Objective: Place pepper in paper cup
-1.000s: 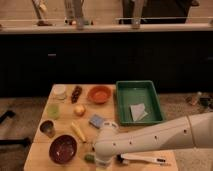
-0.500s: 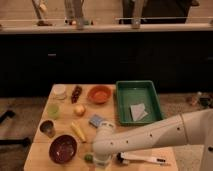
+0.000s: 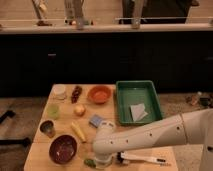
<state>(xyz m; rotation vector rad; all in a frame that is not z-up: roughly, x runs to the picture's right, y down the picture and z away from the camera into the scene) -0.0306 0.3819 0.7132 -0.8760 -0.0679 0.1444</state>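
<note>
The paper cup, short and whitish, stands at the table's far left corner. Only a small green piece of the pepper shows at the front edge of the table, right of the dark red bowl. The rest of it is hidden under my arm. My gripper is down at the table's front edge, right beside that green piece and pointing down at the tabletop. My white arm reaches in from the right.
On the wooden table stand a light-green cup, a dark grey cup, a pale yellow vegetable, an orange bowl, a blue block and a green tray. A white-handled tool lies at the front right.
The arm has sunk very slightly toward the table's front edge; the green piece of the pepper has shifted slightly the same way.
</note>
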